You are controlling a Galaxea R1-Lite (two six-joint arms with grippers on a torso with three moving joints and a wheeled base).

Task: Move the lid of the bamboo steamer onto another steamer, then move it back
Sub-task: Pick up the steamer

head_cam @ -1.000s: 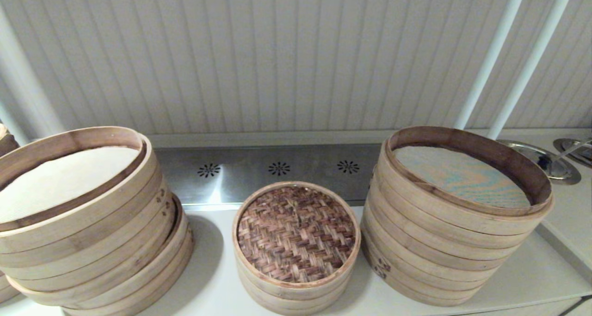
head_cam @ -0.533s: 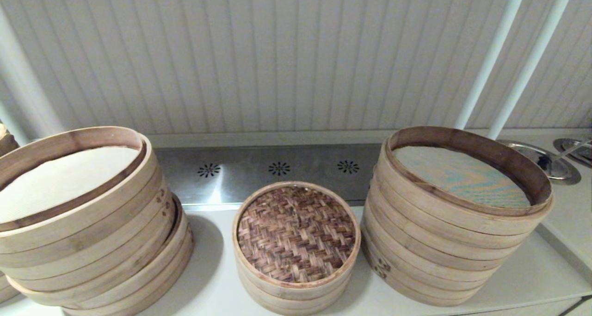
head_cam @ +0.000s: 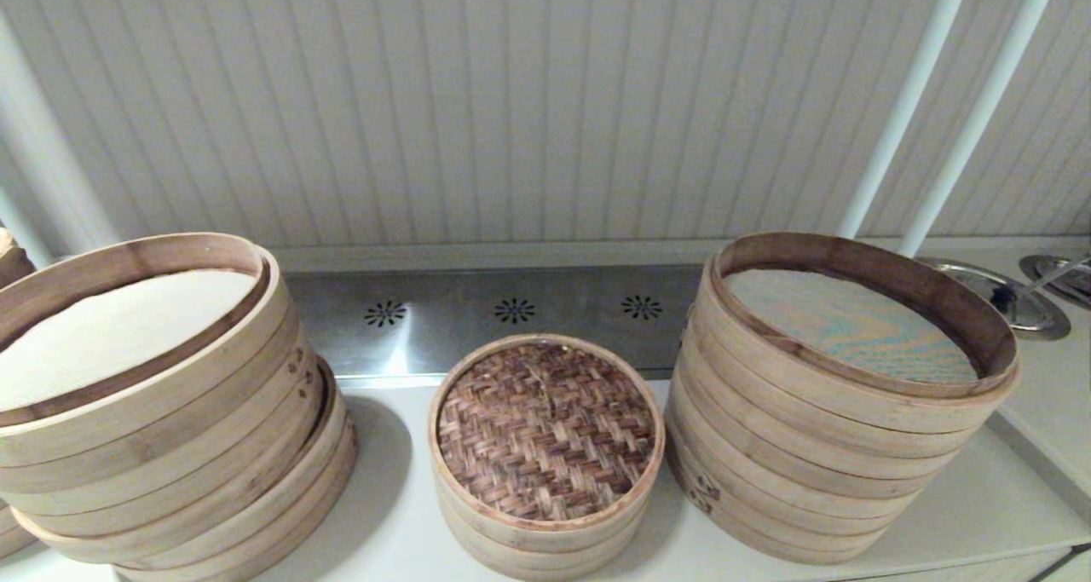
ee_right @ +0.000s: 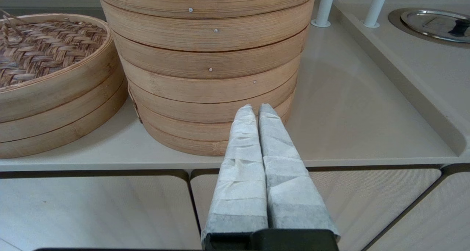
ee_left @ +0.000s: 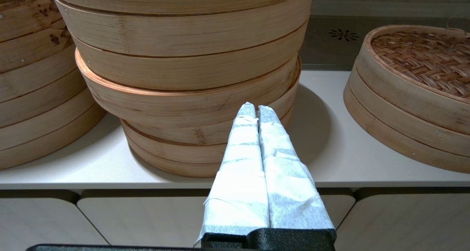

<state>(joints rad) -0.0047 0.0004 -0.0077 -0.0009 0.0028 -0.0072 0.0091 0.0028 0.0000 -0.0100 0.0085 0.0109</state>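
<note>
The bamboo steamer lid [head_cam: 545, 429], with its dark herringbone weave and pale rim, lies on a low stack of baskets [head_cam: 528, 541] at the counter's middle. It also shows in the left wrist view [ee_left: 426, 56] and the right wrist view [ee_right: 40, 49]. No short open basket with a white liner is in view. My left gripper [ee_left: 256, 107] is shut and empty, held in front of the counter edge before the leaning stack. My right gripper [ee_right: 255, 107] is shut and empty too, before the tall stack. Neither gripper appears in the head view.
A wide, leaning stack with a cream liner [head_cam: 170, 429] stands left of the lid, and a tall many-tier stack [head_cam: 818, 446] stands right. Another stack [ee_left: 33, 96] is further left. Two white poles [head_cam: 903, 105] and steel covers [head_cam: 997, 296] are at the back right.
</note>
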